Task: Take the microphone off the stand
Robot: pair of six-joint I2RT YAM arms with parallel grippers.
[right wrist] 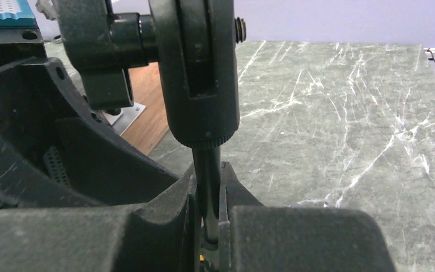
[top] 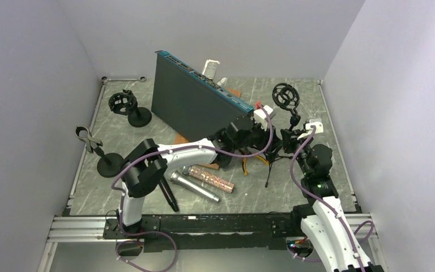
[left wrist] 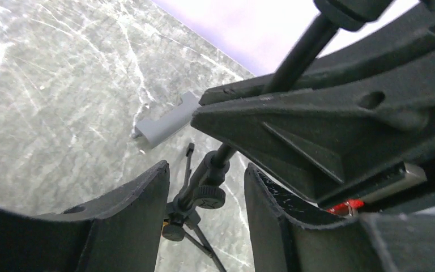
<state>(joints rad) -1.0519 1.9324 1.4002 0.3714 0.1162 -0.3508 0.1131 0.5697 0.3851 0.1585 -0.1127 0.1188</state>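
Three microphones (top: 210, 177) lie near centre, left of the tripod stand (top: 290, 115). The left gripper (left wrist: 204, 181) hovers beside the stand's pole (right wrist: 207, 161), fingers half spread, pinching nothing. The right gripper (right wrist: 208, 181) pinches that pole; bare table (top: 335, 136) runs right to the edge

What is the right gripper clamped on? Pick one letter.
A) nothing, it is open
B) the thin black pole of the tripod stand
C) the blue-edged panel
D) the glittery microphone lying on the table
B: in the right wrist view the right gripper is shut around the stand pole, just below the clamp head.
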